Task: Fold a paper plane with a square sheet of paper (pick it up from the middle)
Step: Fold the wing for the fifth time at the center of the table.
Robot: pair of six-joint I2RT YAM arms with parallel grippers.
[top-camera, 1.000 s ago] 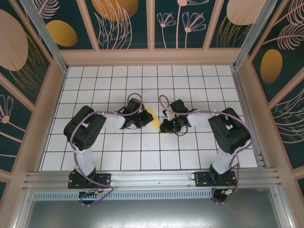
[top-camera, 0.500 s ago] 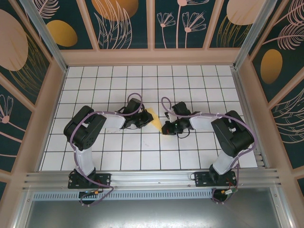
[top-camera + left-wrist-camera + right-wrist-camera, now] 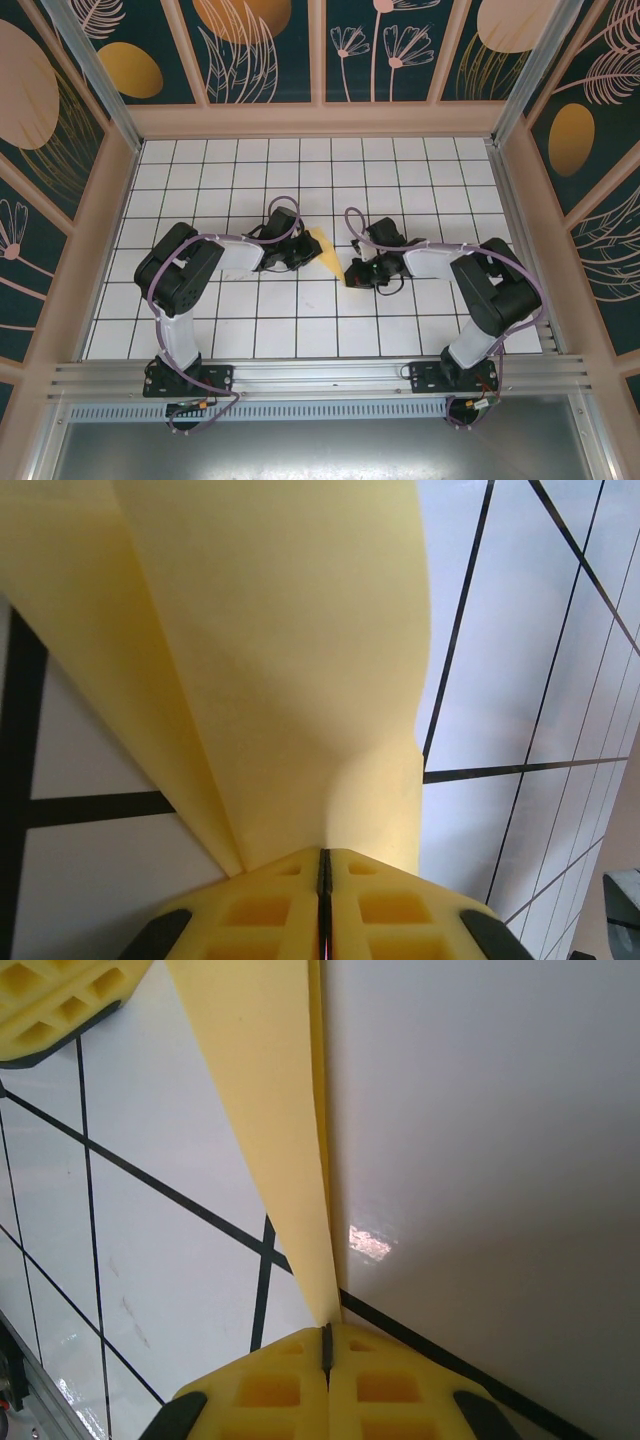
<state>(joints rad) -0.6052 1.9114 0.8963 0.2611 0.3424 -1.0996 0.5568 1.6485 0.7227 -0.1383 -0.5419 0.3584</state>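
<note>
The pale-yellow paper (image 3: 326,249) lay near the middle of the white gridded tabletop (image 3: 200,170), folded into a narrow, pointed wedge. It sat between the two grippers, its wider end away from the arm bases and its point towards them.

The left gripper (image 3: 304,252) met the paper from the left. In the left wrist view, its jaws (image 3: 323,858) were pressed together on the edge of the paper (image 3: 280,660). The paper rose out of the seam between the yellow fingers (image 3: 255,910) in at least two layers, with a soft bulge along its right side.

The right gripper (image 3: 350,272) reached in from the right, at the paper's near tip. In its wrist view, the jaws (image 3: 326,1332) were likewise pressed together, pinching the thin point of the paper (image 3: 265,1110). From there the paper widened away from the camera as a slim strip standing on edge above the tiles. A yellow finger of the left gripper (image 3: 55,1000) showed in the upper left corner of that view, beside the paper's far end.
</note>
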